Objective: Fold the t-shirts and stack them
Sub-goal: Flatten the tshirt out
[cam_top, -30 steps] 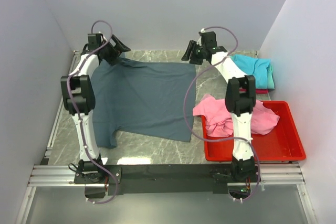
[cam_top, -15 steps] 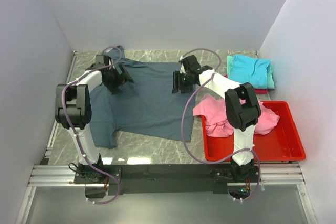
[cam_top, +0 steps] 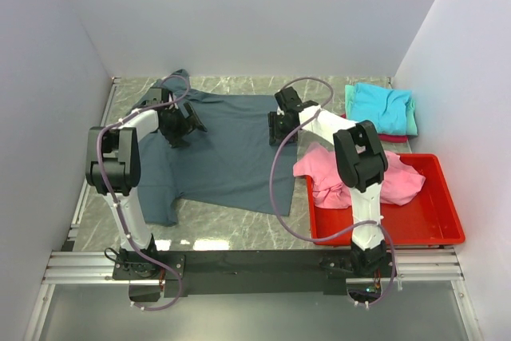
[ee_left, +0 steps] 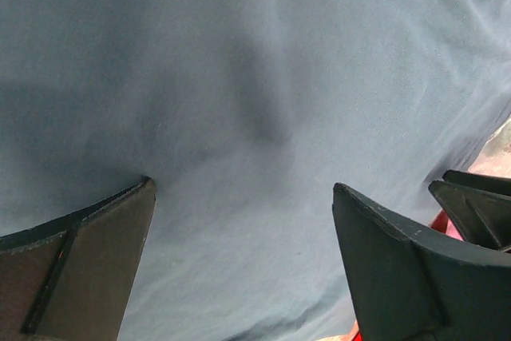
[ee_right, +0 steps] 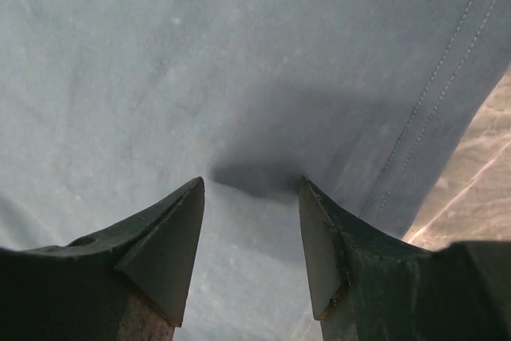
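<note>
The grey tee [cam_top: 227, 161] lies spread on the bench [cam_top: 239, 229], with its far-left part hidden under the left arm [cam_top: 120, 157]. The left jaws stand wide apart, low over the cloth. The right jaws are less widely spread and sit beside a stitched hem, with nothing pinched. Whether any tip touches the cloth is hard to tell. The right arm [cam_top: 363, 153] cuts across the pink tee [cam_top: 319, 167], which spills over the rim of the bin [cam_top: 427, 225]. At far right a turquoise tee [cam_top: 382, 105] tops a folded pile. The layers below show only as thin mint and red edges.
</note>
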Controlling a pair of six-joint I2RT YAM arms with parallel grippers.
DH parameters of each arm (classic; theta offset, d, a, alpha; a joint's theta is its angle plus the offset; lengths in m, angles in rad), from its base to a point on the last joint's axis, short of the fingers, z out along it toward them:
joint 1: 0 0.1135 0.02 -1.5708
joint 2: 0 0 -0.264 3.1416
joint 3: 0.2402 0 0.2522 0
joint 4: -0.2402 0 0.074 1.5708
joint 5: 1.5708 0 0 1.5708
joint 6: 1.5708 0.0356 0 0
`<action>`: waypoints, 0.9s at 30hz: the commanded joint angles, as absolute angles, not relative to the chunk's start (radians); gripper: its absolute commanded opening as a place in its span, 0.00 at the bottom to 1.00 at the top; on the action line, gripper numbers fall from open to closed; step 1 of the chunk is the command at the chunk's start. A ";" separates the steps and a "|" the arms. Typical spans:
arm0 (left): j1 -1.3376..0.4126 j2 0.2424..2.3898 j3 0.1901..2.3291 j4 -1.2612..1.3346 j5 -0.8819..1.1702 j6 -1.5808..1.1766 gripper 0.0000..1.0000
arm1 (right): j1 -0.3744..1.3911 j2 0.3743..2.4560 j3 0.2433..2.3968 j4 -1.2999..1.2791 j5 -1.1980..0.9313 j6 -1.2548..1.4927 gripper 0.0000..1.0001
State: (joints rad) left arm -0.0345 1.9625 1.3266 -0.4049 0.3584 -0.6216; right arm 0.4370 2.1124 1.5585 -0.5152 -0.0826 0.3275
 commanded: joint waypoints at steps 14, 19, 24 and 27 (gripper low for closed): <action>-0.086 2.149 1.499 -0.376 0.390 -0.661 0.99 | 0.354 2.292 1.741 -0.632 0.022 0.305 0.58; -0.098 2.215 1.621 -0.365 0.423 -0.680 0.99 | 0.342 2.345 1.864 -0.681 0.026 0.284 0.57; -0.103 2.146 1.665 -0.406 0.335 -0.663 0.99 | 0.341 2.336 1.916 -0.689 -0.024 0.261 0.59; -0.103 1.995 1.588 -0.422 0.206 -0.638 0.99 | 0.341 2.277 1.899 -0.670 -0.054 0.261 0.61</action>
